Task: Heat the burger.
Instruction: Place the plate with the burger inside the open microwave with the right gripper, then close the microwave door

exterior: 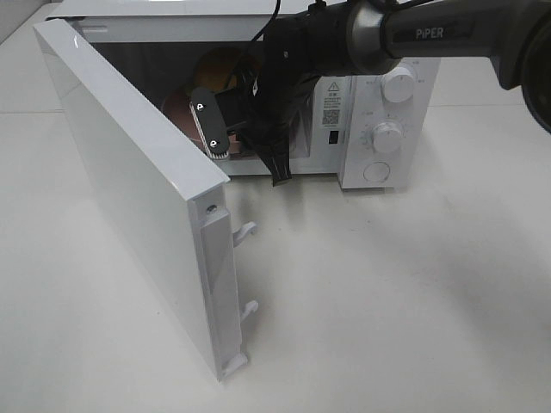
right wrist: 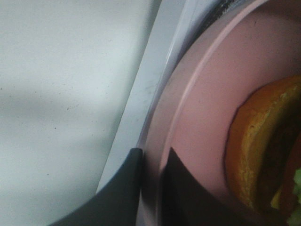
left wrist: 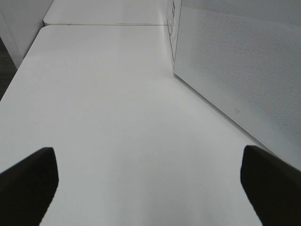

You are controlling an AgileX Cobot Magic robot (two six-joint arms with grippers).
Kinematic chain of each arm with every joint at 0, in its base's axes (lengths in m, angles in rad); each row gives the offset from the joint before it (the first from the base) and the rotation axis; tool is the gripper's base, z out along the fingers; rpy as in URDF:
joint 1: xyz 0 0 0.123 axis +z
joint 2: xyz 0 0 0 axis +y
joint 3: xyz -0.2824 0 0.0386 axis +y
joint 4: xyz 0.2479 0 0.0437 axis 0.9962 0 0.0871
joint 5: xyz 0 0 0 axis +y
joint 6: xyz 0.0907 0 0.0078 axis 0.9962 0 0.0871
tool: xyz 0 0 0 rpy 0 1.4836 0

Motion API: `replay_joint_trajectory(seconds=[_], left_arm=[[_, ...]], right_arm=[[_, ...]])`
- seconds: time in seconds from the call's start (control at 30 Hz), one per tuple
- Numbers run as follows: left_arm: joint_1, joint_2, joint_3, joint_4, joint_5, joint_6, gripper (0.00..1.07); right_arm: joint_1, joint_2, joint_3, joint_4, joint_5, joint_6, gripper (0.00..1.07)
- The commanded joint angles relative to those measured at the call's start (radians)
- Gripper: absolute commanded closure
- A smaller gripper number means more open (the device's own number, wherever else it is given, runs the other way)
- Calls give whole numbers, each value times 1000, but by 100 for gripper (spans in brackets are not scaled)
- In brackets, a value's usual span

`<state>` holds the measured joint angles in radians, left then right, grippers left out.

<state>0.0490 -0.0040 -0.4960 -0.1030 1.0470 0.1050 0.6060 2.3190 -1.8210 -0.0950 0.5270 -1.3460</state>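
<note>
The burger sits inside the open microwave, its golden-brown bun showing behind my right arm. The right wrist view shows the bun's edge and a bit of green lettuce of the burger on a round pink plate. My right gripper reaches into the cavity, and its two dark fingers stand close together on either side of the plate's rim. In the exterior view this gripper is just inside the opening. My left gripper is open over bare table, holding nothing.
The microwave door swings far out toward the front left, its latch hooks sticking out. Dials are on the panel at the right. A white perforated microwave panel stands beside my left gripper.
</note>
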Motion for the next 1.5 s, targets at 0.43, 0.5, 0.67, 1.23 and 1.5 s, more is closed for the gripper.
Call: replay_joint_trajectory(seconds=[0.43,0.5,0.67,1.23,1.5], left_arm=[[4,-24,0,-4,-12,-6,6],[4,-24,0,-4,-12,-6,6],[4,-24,0,-4,-12,-6,6],[4,-24,0,-4,-12,-6,6],[4,-24,0,-4,-12,-6,6]], right_arm=[[0,-29,8,4,-31,69,62],[0,-47,39,7,-52,69,62],[0,-113,158,12,-97,69,58],[-3,-341,505,12,-219,141,31],[-20,-465,648,12,-241,182,31]])
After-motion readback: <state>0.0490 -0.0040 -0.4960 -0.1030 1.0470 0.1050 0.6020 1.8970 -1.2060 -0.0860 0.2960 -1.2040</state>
